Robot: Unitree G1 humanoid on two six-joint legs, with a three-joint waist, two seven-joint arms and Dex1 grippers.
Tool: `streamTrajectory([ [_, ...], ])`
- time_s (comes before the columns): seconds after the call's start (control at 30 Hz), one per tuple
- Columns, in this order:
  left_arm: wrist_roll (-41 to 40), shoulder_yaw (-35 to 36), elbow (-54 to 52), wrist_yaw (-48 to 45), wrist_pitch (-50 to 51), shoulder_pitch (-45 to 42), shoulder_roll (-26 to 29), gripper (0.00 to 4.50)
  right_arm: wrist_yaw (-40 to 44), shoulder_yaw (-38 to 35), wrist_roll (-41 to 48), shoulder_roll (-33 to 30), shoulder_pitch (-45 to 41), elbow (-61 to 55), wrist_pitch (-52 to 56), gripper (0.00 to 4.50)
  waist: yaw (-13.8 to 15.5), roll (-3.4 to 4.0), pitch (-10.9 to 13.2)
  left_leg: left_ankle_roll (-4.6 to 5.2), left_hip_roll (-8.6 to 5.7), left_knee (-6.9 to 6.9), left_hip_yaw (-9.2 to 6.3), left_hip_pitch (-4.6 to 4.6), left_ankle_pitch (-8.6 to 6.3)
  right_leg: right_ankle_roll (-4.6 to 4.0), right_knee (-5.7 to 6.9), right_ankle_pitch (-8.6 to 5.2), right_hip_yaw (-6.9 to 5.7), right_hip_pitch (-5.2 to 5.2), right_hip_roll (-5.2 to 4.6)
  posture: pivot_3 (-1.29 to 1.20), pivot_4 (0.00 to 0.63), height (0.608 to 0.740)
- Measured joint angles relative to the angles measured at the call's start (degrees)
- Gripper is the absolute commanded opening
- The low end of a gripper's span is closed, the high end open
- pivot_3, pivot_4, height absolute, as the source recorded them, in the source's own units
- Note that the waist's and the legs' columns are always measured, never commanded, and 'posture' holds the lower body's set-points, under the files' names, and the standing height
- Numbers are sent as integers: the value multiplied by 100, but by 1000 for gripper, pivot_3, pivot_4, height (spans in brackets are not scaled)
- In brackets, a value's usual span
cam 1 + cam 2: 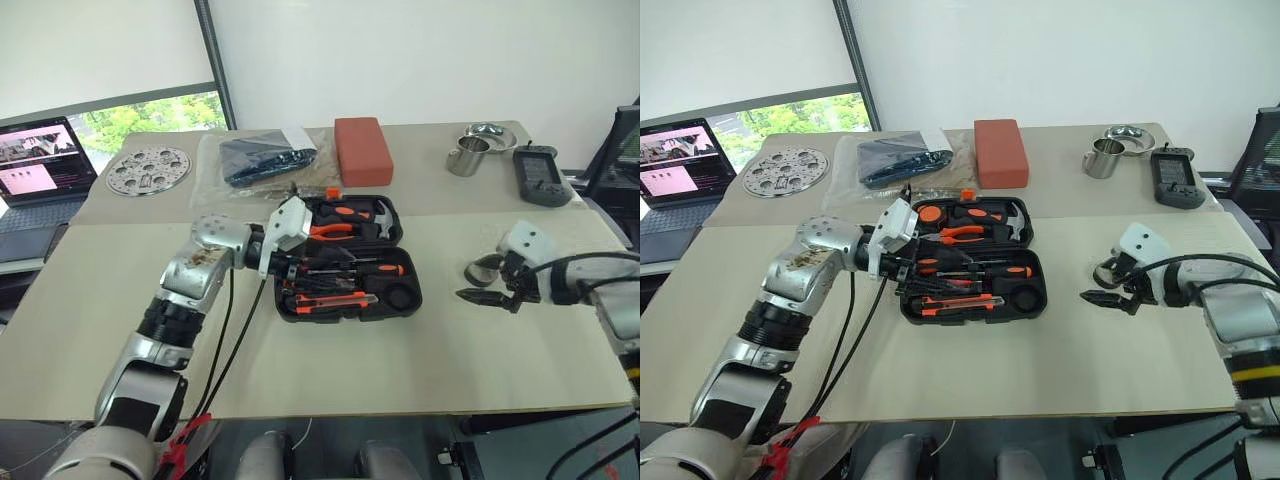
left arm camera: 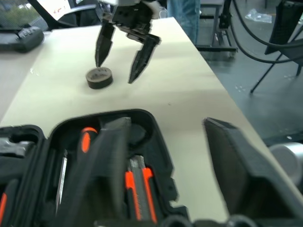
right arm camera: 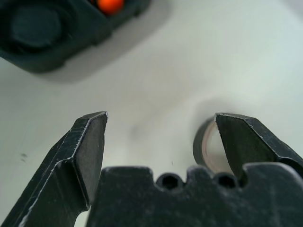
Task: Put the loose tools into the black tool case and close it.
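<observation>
The black tool case [image 1: 410, 297] lies open at the table's middle, holding orange-and-black screwdrivers [image 1: 352, 270] and a utility knife [image 1: 330, 300] in its near half. My left gripper [image 2: 164, 124] hovers over the case's left side, open, nothing between its fingers. A small grey tape roll [image 1: 484, 270] lies loose on the table to the right of the case. My right gripper [image 1: 485, 297] is low over the table just in front of it, open and empty. In the right wrist view the tape roll [image 3: 203, 144] sits beside one finger, partly within the gap.
Behind the case lie a red-brown box [image 1: 362, 150] and a clear bag [image 1: 260, 160]. A perforated metal disc [image 1: 148, 170] and a laptop [image 1: 40, 160] are at the far left. A steel mug [image 1: 466, 156], bowl [image 1: 487, 132] and black device [image 1: 540, 178] stand far right.
</observation>
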Motion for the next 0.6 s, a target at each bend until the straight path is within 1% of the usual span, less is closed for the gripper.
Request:
streamTrajectory([
  [0.03,-50,19,-114,7,74,40,69,4345,77,117,-81,35,-167,247,-24,4199,3,2,0,1,-1,0,1,0,0,0,0,0,1,1,-1,0,150,740],
  [0.07,-57,24,-166,10,112,47,102,4432,99,169,-140,69,-270,398,-47,4199,0,2,3,1,0,2,2,2,0,0,-1,0,2,2,-1,0,150,740],
  [0.17,-175,82,-535,89,308,155,282,4432,302,487,-516,293,-935,1451,-351,4199,2,9,7,1,-1,1,4,5,0,0,-3,0,4,5,-3,0,150,740],
  [0.23,-206,96,-661,139,388,188,357,4432,355,613,-702,345,-1175,1927,-580,4199,8,14,7,0,-1,1,5,4,0,0,-5,0,5,5,-3,0,150,740],
  [0.37,-262,160,-835,329,507,259,447,4500,570,770,-1005,524,-1674,2834,-903,3223,20,22,10,-1,-2,1,8,4,1,0,-7,0,6,6,-5,0,150,740],
  [0.4,-262,160,-866,363,517,266,458,4500,637,841,-1089,557,-1789,3043,-950,2773,18,23,10,-3,-2,1,9,5,2,0,-7,0,6,6,-5,0,150,740],
  [0.43,-261,158,-902,397,524,276,482,4500,700,870,-1162,590,-1875,3218,-994,2558,19,24,10,-3,-1,1,9,5,2,0,-7,0,6,6,-4,0,150,740],
  [0.5,-259,158,-987,468,556,296,580,4500,779,897,-1267,662,-1995,3513,-1124,1794,17,25,12,-6,-1,0,9,7,4,0,-6,0,6,6,-4,0,150,740],
  [0.6,-257,160,-1074,557,631,371,669,4500,845,892,-1347,737,-2119,3689,-1238,793,13,27,13,-29,-1,0,10,9,17,0,-5,0,7,8,-4,0,150,740],
])
